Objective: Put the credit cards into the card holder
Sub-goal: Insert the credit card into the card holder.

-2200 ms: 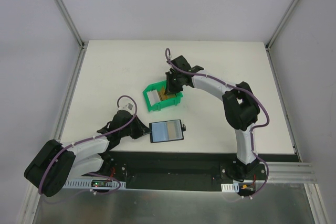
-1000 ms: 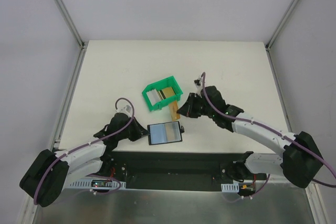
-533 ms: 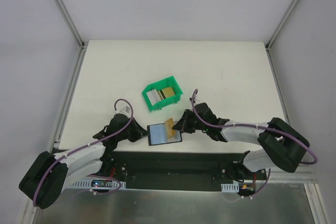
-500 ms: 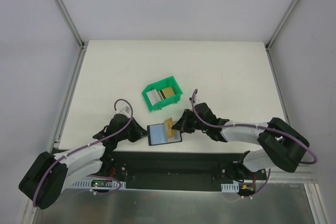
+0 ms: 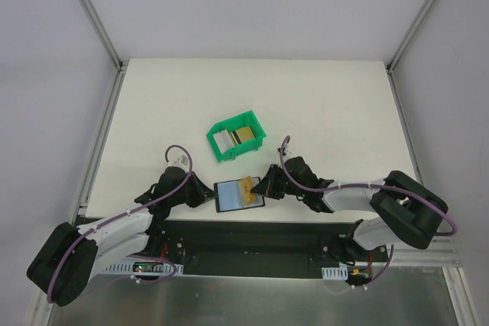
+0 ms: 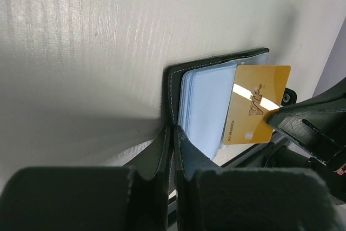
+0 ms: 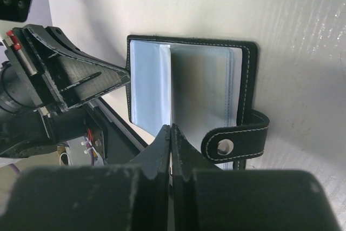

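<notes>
Lying open on the table, the card holder had its edge pinched by the left fingers; right fingers clamped a gold card over its sleeves. The green bin held further cards.

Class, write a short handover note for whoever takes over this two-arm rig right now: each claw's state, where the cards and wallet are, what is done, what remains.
Left claw: shut on the left edge of the open black folding wallet.
Right claw: shut on a gold rectangular card, held over the wallet's bluish sleeves.
Other cards: in the green plastic bin behind the wallet.
Done: one card brought to the wallet; none visibly seated in a sleeve.
Left: slide it in, then fetch the rest.
</notes>
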Motion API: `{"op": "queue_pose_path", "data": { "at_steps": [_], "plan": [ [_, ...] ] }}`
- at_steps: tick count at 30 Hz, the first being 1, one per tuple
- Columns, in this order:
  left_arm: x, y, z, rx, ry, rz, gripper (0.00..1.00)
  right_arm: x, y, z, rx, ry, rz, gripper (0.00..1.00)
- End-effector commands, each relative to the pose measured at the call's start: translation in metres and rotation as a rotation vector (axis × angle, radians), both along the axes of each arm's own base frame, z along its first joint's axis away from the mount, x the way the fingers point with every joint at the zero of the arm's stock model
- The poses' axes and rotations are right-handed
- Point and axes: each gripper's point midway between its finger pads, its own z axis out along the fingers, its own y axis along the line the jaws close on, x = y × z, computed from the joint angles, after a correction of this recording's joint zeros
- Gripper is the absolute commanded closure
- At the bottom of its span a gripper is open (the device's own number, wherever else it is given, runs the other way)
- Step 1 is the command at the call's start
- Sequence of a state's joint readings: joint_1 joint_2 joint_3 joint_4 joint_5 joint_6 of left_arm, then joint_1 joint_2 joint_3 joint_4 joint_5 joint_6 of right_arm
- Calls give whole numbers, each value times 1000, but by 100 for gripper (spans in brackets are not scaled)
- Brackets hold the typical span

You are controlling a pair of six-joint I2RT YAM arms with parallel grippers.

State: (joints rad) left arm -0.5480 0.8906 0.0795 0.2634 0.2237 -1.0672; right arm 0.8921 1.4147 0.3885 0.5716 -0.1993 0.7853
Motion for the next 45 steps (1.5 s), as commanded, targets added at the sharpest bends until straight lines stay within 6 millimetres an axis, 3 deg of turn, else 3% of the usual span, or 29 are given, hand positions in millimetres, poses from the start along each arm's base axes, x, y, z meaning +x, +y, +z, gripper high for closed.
{"op": "queue_pose_path", "data": {
  "at_steps": [1, 18, 25, 30, 45],
  "plan": [
    [-3, 9, -11, 29, 29, 35, 100, -1, 8, 7, 60, -15, 11, 100],
    [-2, 10, -13, 33, 34, 40, 100, -11, 13, -17, 40, 44, 28, 100],
    [-2, 10, -13, 34, 34, 43, 100, -14, 14, -19, 34, 46, 35, 100],
    [-2, 9, -11, 28, 29, 40, 100, -9, -5, -22, -49, 7, -21, 100],
    [-1, 9, -12, 32, 32, 42, 100, -13, 40, -21, 3, 64, 54, 100]
  ]
}}
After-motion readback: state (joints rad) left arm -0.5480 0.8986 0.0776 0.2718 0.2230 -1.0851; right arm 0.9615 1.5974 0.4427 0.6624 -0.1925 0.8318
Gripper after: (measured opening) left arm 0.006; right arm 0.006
